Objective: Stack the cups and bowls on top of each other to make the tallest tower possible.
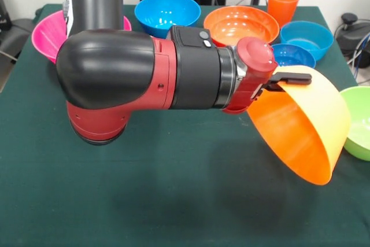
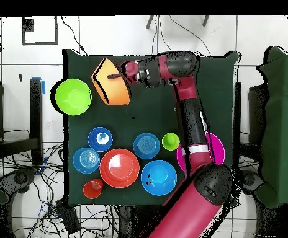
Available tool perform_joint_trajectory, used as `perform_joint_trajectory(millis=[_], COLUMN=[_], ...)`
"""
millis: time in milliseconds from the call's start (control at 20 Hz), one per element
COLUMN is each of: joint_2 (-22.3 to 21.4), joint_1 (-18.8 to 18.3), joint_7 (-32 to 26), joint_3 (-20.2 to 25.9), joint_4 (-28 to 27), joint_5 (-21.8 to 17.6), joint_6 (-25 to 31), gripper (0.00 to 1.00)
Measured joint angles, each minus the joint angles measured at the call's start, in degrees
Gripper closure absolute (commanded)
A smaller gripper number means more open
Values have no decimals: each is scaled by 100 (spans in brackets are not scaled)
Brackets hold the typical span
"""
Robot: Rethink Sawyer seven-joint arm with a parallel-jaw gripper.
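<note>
Front view: you had the gripper (image 1: 292, 80) clamped on the rim of the big light-orange bowl (image 1: 300, 134), black fingers pinching just one edge. The bowl hung tilted in the air, its mouth turned sideways and down, clear of the table (image 1: 173, 201). That thin one-sided grip was your risk: a quick swing or wrist roll could have let the glossy rim slide out. The green bowl (image 1: 359, 121) sat just beside it at the right edge, close enough that lowering the bowl there would have clipped it. Behind stood the pink bowl (image 1: 49, 33), a blue bowl (image 1: 166, 11), the red-orange bowl (image 1: 240, 24), smaller blue bowls (image 1: 309, 36) and the orange cup (image 1: 282, 3).

Overhead view: you saw the light-orange bowl (image 2: 111, 82) held near the table's far edge, beside the green bowl (image 2: 72, 96). No tower stood yet. The rest clustered well apart, near the base, with the green cup (image 2: 170, 141) beside the arm (image 2: 193, 124). A careless sweep back could have knocked that cup over.
</note>
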Motion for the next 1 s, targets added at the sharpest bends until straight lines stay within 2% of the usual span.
perform_joint_trajectory(millis=[550, 1000], joint_2=[35, 140], joint_1=[90, 233], joint_7=[-153, -451], joint_3=[-51, -53], joint_4=[-324, -753], joint_5=[-2, 17], joint_6=[152, 772], gripper=[100, 100])
